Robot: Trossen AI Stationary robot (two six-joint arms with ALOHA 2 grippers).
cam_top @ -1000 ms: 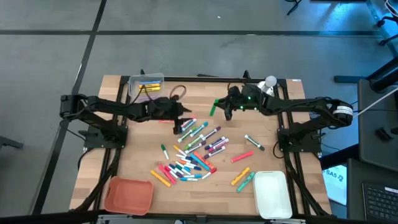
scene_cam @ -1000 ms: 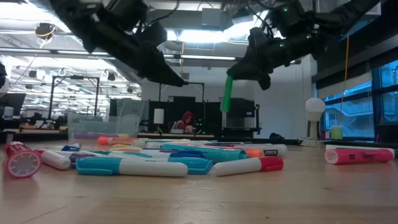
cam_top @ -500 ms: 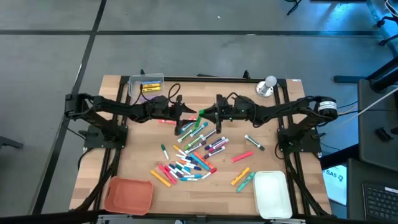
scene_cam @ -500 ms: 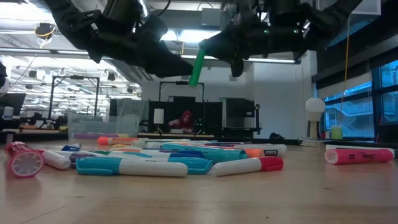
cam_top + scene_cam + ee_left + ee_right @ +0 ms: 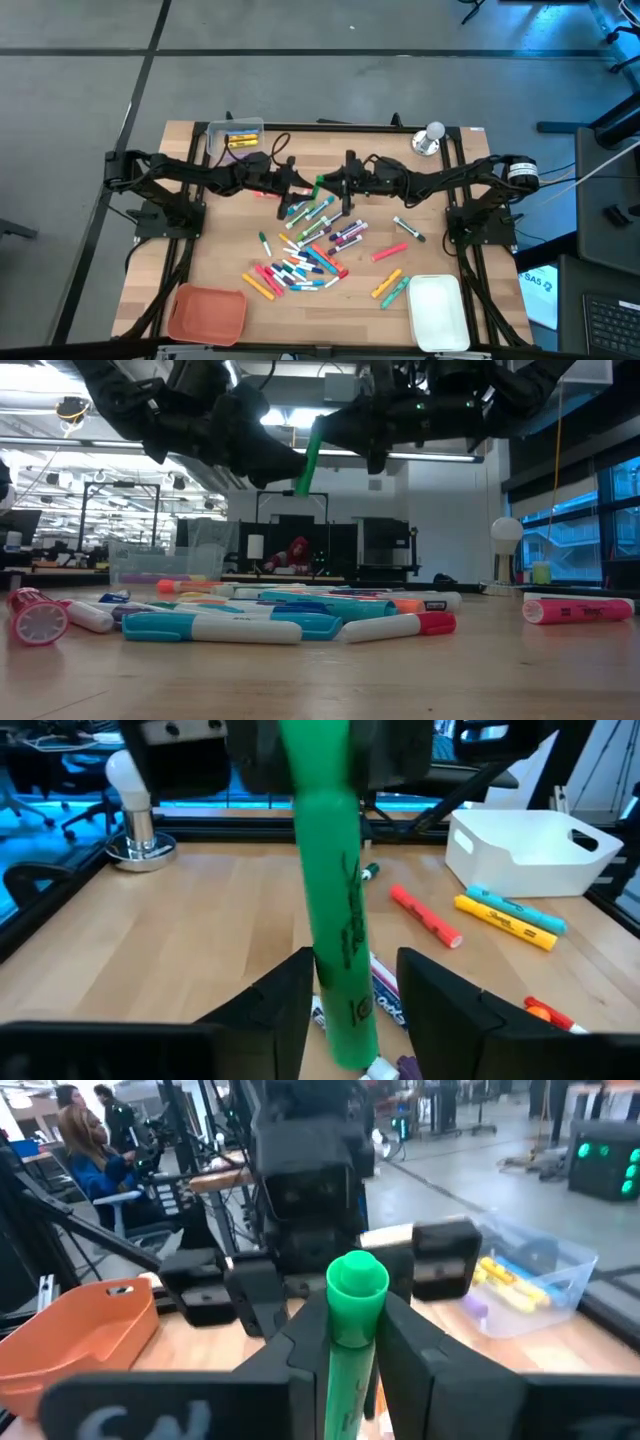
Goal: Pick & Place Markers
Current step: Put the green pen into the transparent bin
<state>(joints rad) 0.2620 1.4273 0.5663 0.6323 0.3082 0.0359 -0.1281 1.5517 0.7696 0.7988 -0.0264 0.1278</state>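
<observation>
A green marker (image 5: 319,183) hangs in the air over the table's middle, and my right gripper (image 5: 331,184) is shut on it. It slants down toward my left gripper (image 5: 303,186). The left gripper's open fingers stand on either side of the marker's free end (image 5: 345,1010). In the low view the marker (image 5: 307,460) is well above the pile of markers (image 5: 315,245) lying flat on the wooden table. My right gripper pinches the green marker's barrel (image 5: 350,1342) between its two fingers (image 5: 300,1345), toward the marker's cap end. The marker lies across the fingers and hangs down steeply from their tips. It is lifted clear and slants downward. I cannot tell whether my left gripper touches the marker: one finger (image 5: 290,1005) looks right against the barrel, and the other stands apart from it.
A clear bin (image 5: 235,138) holding a few markers stands at the far left. A white light bulb on a silver base (image 5: 432,138) is at the far right. An orange tray (image 5: 207,313) and a white tray (image 5: 438,312) sit near the front edge. Loose markers (image 5: 390,285) lie beside the white tray.
My right gripper has carried the green marker from nearer the light bulb toward the table's left, up to my left gripper. The marker hung nearly straight down before; it now slants toward the left gripper, clear of the table throughout.
</observation>
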